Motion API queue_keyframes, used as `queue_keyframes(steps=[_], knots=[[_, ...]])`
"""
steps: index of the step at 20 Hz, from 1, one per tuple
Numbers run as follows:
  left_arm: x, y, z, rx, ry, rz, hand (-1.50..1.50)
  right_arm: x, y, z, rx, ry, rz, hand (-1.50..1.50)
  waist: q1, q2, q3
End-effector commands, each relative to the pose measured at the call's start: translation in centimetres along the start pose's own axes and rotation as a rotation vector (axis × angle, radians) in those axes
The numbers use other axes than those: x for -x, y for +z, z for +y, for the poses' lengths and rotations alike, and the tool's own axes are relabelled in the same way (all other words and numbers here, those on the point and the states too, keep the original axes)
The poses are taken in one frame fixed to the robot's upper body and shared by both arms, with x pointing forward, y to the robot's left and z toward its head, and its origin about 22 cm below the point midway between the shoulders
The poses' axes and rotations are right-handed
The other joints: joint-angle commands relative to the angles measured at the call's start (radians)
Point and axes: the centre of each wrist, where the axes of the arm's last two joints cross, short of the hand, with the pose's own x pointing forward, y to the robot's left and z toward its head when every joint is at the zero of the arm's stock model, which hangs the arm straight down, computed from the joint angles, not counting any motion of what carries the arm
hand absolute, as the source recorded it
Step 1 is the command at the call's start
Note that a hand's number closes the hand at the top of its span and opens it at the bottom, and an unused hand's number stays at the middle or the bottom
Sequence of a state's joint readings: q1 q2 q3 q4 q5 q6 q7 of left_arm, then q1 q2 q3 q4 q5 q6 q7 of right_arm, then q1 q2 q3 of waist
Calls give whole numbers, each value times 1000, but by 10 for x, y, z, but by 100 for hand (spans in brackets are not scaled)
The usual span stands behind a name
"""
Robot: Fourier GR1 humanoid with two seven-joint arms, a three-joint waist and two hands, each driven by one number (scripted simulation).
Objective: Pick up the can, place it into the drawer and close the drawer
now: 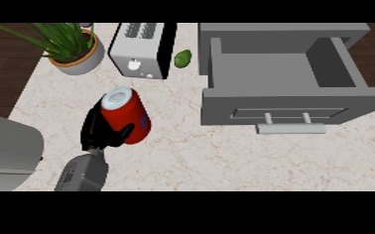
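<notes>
Left hand point(102, 129) around can point(127, 113)

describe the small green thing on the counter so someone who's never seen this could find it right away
Start at the open grey drawer at the right. Just off its left wall, between it and the silver toaster, lies a lime on the counter. It is the only small, green, rounded thing there; the red can is far bigger.

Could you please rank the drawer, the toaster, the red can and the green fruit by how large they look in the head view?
1. Drawer
2. Toaster
3. Red can, though held nearer the camera, so its place below the toaster is unsure
4. Green fruit
</notes>
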State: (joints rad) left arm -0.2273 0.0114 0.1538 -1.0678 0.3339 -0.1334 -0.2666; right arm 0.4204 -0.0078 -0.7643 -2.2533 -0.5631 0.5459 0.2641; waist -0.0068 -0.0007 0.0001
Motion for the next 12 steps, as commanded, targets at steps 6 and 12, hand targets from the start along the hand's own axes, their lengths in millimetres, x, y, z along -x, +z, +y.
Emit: queue_keyframes(steps=[6,12], knots=[[-55,-22,-47,29,-27,-95,150,-15,1,3,22,0,-6,-150,5,-2,0],[-89,-36,-71,60,-89,-108,150,-20,1,15,9,2,-8,-150,3,-1,0]])
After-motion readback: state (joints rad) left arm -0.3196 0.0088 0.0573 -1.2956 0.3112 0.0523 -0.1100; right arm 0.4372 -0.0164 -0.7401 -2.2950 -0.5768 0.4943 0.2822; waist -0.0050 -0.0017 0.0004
